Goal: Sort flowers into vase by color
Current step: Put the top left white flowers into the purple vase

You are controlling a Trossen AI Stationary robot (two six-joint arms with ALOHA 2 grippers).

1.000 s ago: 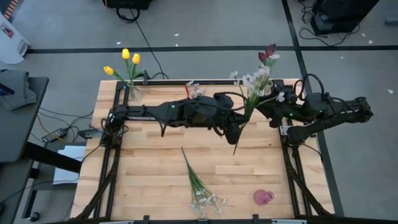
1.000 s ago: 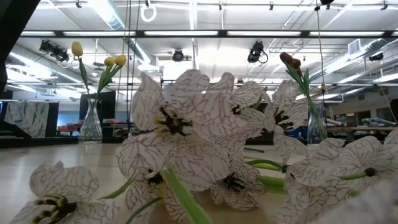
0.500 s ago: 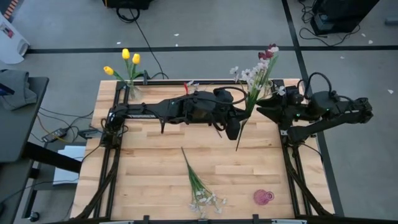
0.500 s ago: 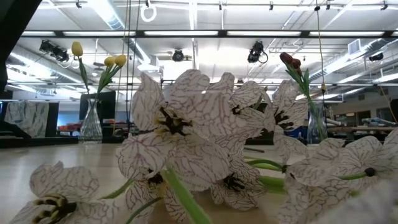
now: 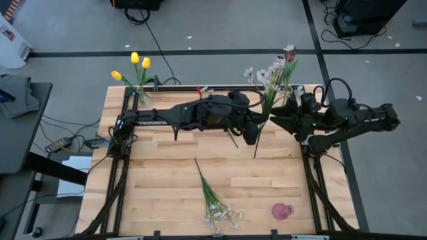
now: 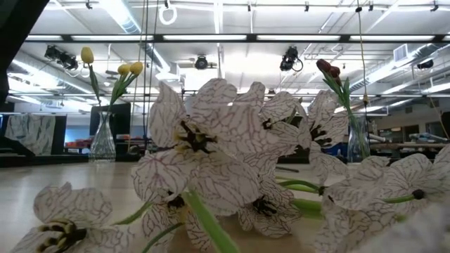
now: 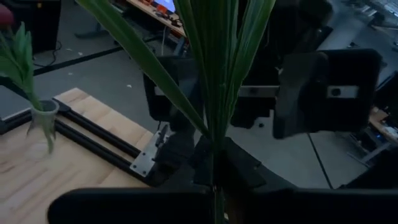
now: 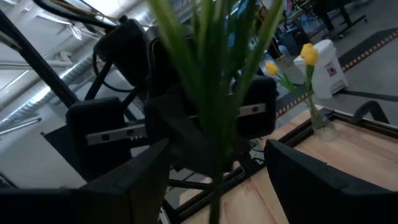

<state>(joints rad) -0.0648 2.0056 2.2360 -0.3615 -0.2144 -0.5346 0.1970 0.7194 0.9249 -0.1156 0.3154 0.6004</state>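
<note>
My left gripper (image 5: 255,133) is over the table's far middle, shut on a spray of whitish blossoms (image 5: 267,75) with a long green stem (image 7: 217,74). My right gripper (image 5: 272,120) faces it from the right, open. Its fingers (image 8: 146,177) stand on either side of the same stem (image 8: 214,155) without touching it. Yellow tulips (image 5: 137,61) stand in a glass vase (image 6: 103,137) at the far left corner. Dark red tulips (image 5: 289,55) stand in a vase (image 6: 357,140) at the far right. A second whitish spray (image 5: 215,200) lies flat near the front edge. My left gripper pinches the spray's stem (image 7: 214,177) between its two fingers, at the base of the leaves. The fingers come level from the table's left and lie across the stem. The spray is lifted clear and tilted, with its blossoms toward the far edge and the bare stem end (image 5: 254,157) hanging below.
A small pink vase (image 5: 282,211) lies near the front right corner. Black rails (image 5: 167,87) run along the table's far edge and sides. The lying spray's blossoms (image 6: 204,161) fill the low view. Bare wood (image 5: 153,180) shows at the near left.
The held spray's blossom end has swung a little toward the table's left and far edge, so the stem stands steeper than before. My right gripper has turned at the wrist and now faces the stem more squarely.
</note>
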